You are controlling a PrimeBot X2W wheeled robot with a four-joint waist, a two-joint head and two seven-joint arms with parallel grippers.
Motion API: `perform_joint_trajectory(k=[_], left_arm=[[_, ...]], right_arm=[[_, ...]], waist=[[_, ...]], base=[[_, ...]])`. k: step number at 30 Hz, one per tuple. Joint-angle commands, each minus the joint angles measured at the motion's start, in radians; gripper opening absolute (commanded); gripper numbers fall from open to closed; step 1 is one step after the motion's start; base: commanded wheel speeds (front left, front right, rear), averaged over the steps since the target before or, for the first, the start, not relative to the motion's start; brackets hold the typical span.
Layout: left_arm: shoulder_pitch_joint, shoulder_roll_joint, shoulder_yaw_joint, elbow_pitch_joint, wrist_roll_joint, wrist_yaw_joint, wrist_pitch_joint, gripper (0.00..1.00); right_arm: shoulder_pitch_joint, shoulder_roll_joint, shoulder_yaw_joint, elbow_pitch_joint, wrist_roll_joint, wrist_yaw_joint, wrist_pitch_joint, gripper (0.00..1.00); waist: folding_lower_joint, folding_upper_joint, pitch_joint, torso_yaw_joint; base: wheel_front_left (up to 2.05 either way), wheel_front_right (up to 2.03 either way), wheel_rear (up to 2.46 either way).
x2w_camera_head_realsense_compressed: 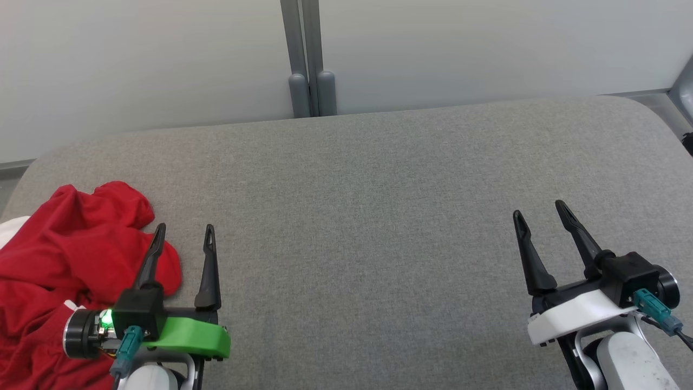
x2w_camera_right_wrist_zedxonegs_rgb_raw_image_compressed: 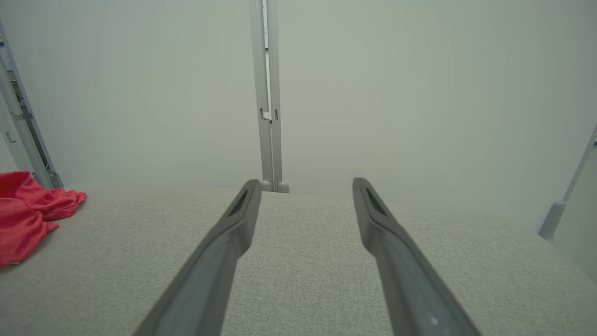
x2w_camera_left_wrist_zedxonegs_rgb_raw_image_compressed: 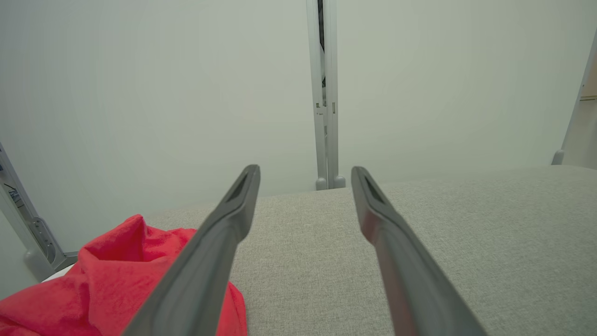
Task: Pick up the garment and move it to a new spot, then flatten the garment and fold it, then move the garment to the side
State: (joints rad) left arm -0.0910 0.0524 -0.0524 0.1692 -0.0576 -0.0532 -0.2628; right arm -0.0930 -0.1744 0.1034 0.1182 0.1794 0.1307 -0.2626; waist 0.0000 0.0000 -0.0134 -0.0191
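Observation:
A crumpled red garment (x2w_camera_head_realsense_compressed: pixel 59 254) lies bunched at the left end of the grey padded surface (x2w_camera_head_realsense_compressed: pixel 379 206), with a bit of white at its left edge. My left gripper (x2w_camera_head_realsense_compressed: pixel 184 228) hovers open at the garment's right edge; its left finger overlaps the red cloth in the head view, with nothing between the fingers. In the left wrist view the garment (x2w_camera_left_wrist_zedxonegs_rgb_raw_image_compressed: pixel 112 280) shows to the lower left of the open left gripper (x2w_camera_left_wrist_zedxonegs_rgb_raw_image_compressed: pixel 305 169). My right gripper (x2w_camera_head_realsense_compressed: pixel 538 208) stands open far to the right over bare fabric. In the right wrist view the garment (x2w_camera_right_wrist_zedxonegs_rgb_raw_image_compressed: pixel 28 210) lies far left of the open right gripper (x2w_camera_right_wrist_zedxonegs_rgb_raw_image_compressed: pixel 305 181).
A pale wall panel with a grey vertical post (x2w_camera_head_realsense_compressed: pixel 308 59) rises behind the surface's far edge. The surface's rounded right corner (x2w_camera_head_realsense_compressed: pixel 649 116) falls off near a grey frame. Wide bare grey fabric stretches between the two grippers.

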Motion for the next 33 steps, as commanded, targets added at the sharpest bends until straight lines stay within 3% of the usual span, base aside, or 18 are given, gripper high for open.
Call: perform_joint_trajectory(k=[1,23,33], left_arm=[[0.001,0.000,0.003,-0.002,-0.004,-0.006,-0.003,1.00],[-0.006,-0.002,0.007,0.006,-0.023,-0.006,-0.002,1.00],[-0.017,-0.001,0.036,0.020,-0.064,-0.002,-0.002,1.00]], right_arm=[[-0.003,0.000,-0.002,0.001,0.004,0.000,-0.003,1.00],[0.000,-0.003,-0.002,0.003,0.021,0.000,-0.003,1.00],[0.008,-0.003,0.020,-0.007,0.056,0.000,-0.003,1.00]], waist=[[0.0000,0.0000,0.000,0.000],[0.0000,0.0000,0.000,0.009],[0.0000,0.0000,0.018,0.099]], base=[[0.00,0.00,0.00],[0.00,0.00,0.00],[0.00,0.00,0.00]])
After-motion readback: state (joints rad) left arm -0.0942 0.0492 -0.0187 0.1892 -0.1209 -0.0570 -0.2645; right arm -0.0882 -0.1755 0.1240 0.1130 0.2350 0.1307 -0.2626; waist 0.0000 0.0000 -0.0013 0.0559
